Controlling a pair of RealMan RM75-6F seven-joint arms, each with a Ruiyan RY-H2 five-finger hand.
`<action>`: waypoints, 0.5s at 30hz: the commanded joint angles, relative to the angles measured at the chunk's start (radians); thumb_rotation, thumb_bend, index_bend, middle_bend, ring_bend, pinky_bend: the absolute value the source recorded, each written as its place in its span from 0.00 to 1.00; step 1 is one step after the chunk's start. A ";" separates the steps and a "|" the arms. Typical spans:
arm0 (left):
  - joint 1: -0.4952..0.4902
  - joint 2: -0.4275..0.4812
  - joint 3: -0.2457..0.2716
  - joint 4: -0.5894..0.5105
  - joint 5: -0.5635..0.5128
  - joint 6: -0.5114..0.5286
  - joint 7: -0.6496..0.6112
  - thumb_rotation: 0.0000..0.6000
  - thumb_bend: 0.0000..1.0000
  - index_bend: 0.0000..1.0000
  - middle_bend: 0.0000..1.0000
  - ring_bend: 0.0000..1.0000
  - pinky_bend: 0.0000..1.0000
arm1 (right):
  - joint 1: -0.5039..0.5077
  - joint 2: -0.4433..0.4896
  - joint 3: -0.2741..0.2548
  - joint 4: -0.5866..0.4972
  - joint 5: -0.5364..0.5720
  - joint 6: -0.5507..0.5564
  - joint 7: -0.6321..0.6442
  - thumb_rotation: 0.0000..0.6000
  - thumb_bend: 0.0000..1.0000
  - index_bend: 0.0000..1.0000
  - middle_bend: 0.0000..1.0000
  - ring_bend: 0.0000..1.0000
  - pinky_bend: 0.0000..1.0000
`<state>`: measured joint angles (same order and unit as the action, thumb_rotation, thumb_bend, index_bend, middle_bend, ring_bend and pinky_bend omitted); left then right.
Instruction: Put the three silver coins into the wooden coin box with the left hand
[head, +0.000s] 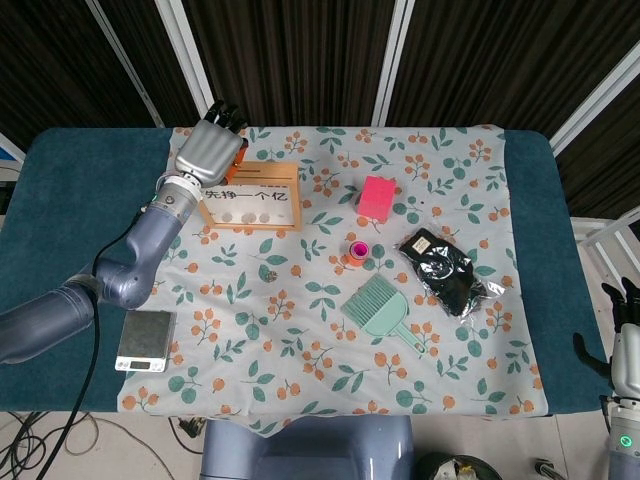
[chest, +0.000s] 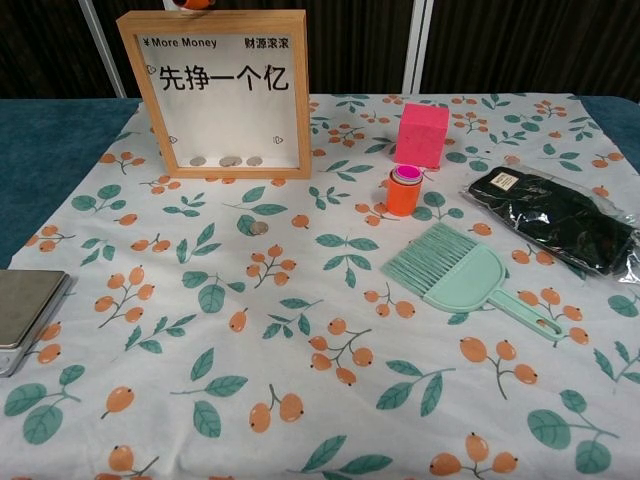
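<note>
Looking down from the head view, you see the whole table (head: 90, 160) with its floral cloth (head: 330, 330), and your left hand (head: 208, 150) hanging over the top rear edge of the coin box (head: 250, 196); whether its fingers pinch anything you cannot tell. Your right hand (head: 626, 340) shows only there, low at the table's right side, fingers apart and holding nothing. The chest view shows just a bit of something orange at the box's top edge, but reads the box front plainly: "¥More Money", "财源滚滚", "先挣一个亿". Three coins (chest: 229, 160) lie inside along the bottom. One more coin (chest: 259, 227) rests on the cloth, near the box's front. A scale (head: 145, 340) sits front-left.
</note>
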<state>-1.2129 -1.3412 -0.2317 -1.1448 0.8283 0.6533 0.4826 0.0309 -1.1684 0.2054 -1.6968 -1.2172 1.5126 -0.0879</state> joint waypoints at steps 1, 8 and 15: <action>-0.003 0.001 0.006 -0.006 -0.009 -0.002 0.006 1.00 0.40 0.66 0.18 0.00 0.00 | 0.000 0.000 0.000 0.000 0.000 0.001 0.001 1.00 0.39 0.17 0.05 0.02 0.00; -0.010 0.001 0.013 -0.009 -0.028 0.000 0.015 1.00 0.39 0.65 0.18 0.00 0.00 | -0.001 0.001 0.000 0.000 -0.001 0.002 0.002 1.00 0.39 0.17 0.05 0.02 0.00; -0.019 -0.002 0.025 -0.009 -0.052 -0.002 0.030 1.00 0.34 0.64 0.17 0.00 0.00 | -0.001 0.001 0.000 0.001 0.000 0.001 0.002 1.00 0.39 0.17 0.05 0.02 0.00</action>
<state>-1.2309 -1.3424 -0.2079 -1.1535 0.7781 0.6521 0.5117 0.0303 -1.1675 0.2056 -1.6961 -1.2177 1.5136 -0.0864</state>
